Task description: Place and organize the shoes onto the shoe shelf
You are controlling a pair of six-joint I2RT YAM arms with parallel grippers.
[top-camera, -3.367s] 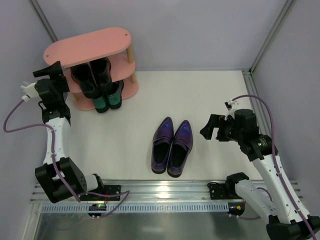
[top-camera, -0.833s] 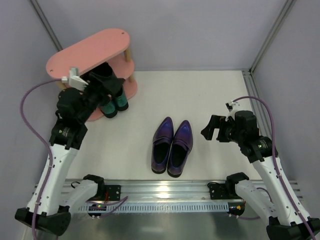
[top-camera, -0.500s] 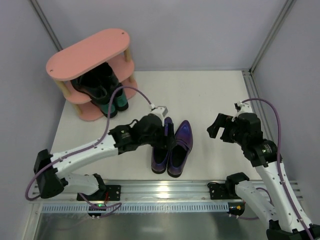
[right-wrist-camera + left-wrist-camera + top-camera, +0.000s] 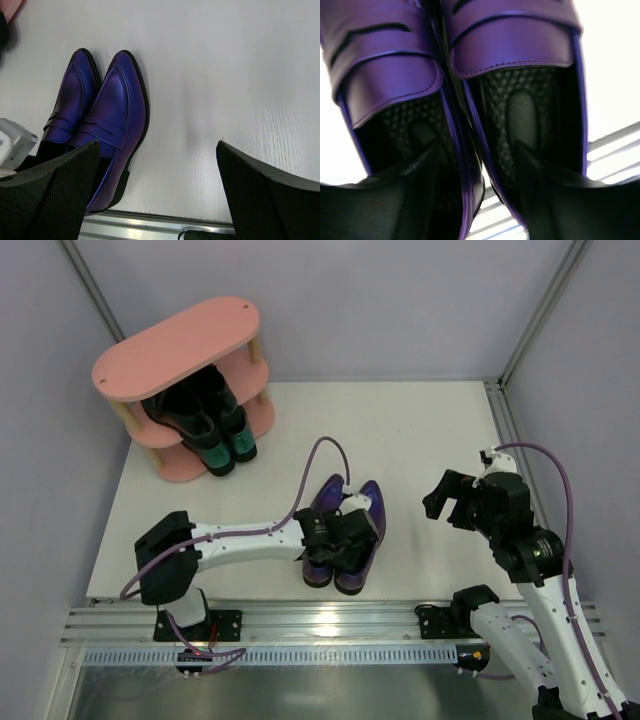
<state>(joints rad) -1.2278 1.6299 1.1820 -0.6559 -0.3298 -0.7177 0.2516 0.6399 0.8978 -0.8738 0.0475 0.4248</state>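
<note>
Reaching into the purple shoes [image 4: 367, 502], left gripper [image 4: 347, 538] stands part-open — one finger in each.

Count taken across all three views.

- Arms: 2, with one claw each, the left claw [image 4: 350, 538] and the right claw [image 4: 445, 498]. Each claw has 2 fingers.
- Purple shoes [image 4: 368, 502]: 2, side by side directly under the left claw. One of its fingers [image 4: 520, 165] sits over each shoe's opening. Both shoes are near the right claw but not touching it.
- Shoe shelf [image 4: 180, 340]: 1, well apart from the left claw and farther still from the right claw.
- Black shoes [image 4: 185, 418]: 2, on the shelf.
- Teal-green shoes [image 4: 243, 445]: 2 toes showing, just below the black ones.
- Shoes in total: 6.
</note>
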